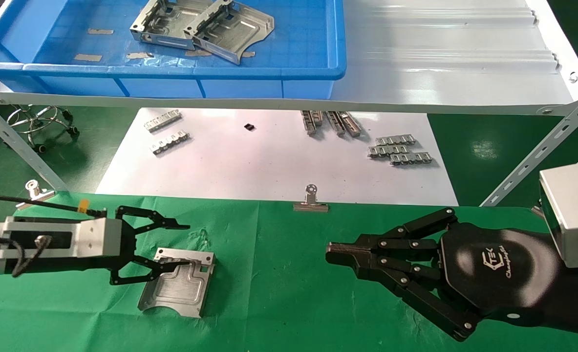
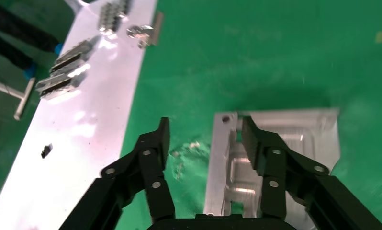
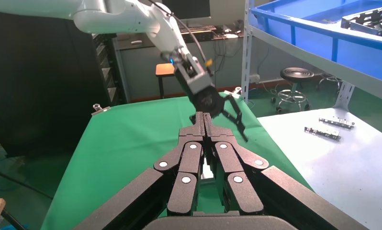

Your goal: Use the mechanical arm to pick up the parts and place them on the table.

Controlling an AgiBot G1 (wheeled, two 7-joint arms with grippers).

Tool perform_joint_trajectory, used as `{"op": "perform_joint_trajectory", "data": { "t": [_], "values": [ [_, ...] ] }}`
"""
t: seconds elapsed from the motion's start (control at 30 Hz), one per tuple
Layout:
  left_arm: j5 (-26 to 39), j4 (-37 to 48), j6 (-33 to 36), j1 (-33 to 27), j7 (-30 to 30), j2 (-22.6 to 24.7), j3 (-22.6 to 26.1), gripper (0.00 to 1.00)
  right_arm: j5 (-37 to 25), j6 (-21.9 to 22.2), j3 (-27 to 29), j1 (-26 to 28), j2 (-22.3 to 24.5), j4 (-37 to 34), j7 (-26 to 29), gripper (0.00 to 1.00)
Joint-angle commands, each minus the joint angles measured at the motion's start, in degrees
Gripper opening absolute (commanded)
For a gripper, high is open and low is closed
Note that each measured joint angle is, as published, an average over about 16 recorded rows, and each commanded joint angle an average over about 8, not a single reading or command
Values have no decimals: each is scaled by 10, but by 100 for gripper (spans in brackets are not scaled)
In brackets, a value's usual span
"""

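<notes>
While two silver stamped sheet-metal brackets (image 1: 169, 22) (image 1: 232, 29) lie overlapping in the blue plastic bin (image 1: 289, 71) on the white ribbed metal shelf (image 1: 440, 49), a third bracket (image 1: 176, 288) rests flat on the green wrinkled cloth table (image 1: 279, 274). The black left gripper (image 1: 183, 244) hovers at that bracket's upper edge with its jaws released, one fingertip over the metal and the other over bare cloth. The glossy black right gripper (image 1: 337, 254), marked "TEK", sits well apart over the cloth, fingers clenched together on nothing. One silver binder clip sits at the cloth's far edge beside the white sheet (image 1: 269, 166).
</notes>
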Motion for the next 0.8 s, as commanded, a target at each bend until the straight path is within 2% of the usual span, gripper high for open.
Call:
{"op": "perform_joint_trajectory", "data": {
  "t": [0.03,0.13,0.17,0.3,0.8],
  "values": [
    [-12,-4,18,-4,-33,-8,-1,100,0,0,0,0,0,0,0,51],
    [-23,-14,27,-1,-78,-13,-5,100,0,0,0,0,0,0,0,89],
    [-26,-20,27,2,-88,-15,-8,100,0,0,0,0,0,0,0,98],
    [-30,-38,25,14,-112,-19,-24,100,0,0,0,0,0,0,0,100],
    [-80,-193,9,95,-234,-57,-101,100,0,0,0,0,0,0,0,100]
  ]
}}
